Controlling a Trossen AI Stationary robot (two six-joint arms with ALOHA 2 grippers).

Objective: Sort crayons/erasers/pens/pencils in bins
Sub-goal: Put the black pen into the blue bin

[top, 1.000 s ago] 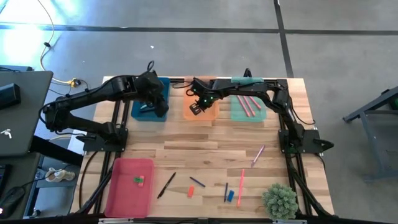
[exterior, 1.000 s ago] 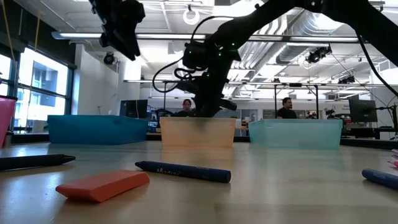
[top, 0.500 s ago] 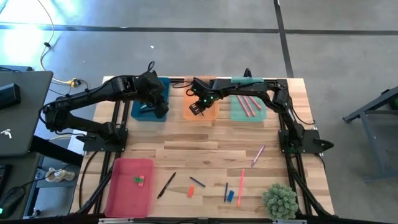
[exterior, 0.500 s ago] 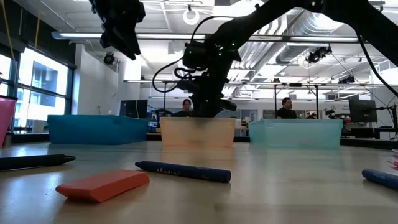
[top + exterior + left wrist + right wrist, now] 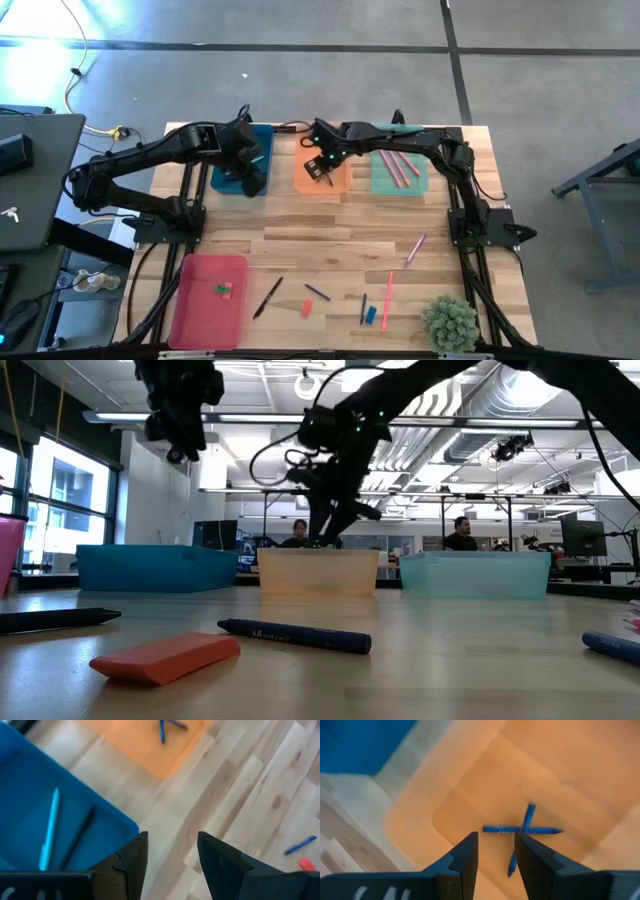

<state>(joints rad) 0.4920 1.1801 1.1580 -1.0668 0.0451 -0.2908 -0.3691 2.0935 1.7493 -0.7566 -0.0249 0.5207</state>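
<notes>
High view shows a wooden table (image 5: 330, 235) with four bins: a blue bin (image 5: 238, 165), an orange bin (image 5: 322, 175) and a mint green bin (image 5: 398, 172) in a row along the far edge, and a pink-red bin (image 5: 208, 300) at the near left corner. The right gripper (image 5: 325, 168) hangs over the orange bin with its fingers parted and nothing between them. Right wrist view looks down into that bin, where two short blue sticks (image 5: 522, 829) lie crossed on the floor, both apart from the fingers (image 5: 465, 857).

The left gripper (image 5: 252, 180) sits over the near edge of the blue bin, fingers parted and empty. Left wrist view shows a light blue pen (image 5: 49, 830) and a dark pen (image 5: 80, 836) lying side by side in that bin.

Three pink-red sticks (image 5: 400, 168) lie in the mint green bin. Small green and pink erasers (image 5: 224, 290) rest in the pink-red bin.

Loose on the near part of the table are a black pen (image 5: 267, 297), a dark blue stick (image 5: 317, 293), an orange eraser (image 5: 307, 308), a blue eraser (image 5: 370, 314), a long pink-red stick (image 5: 387, 300) and a pinkish stick (image 5: 415, 248). A small green plant (image 5: 450, 322) stands at the near right corner.
</notes>
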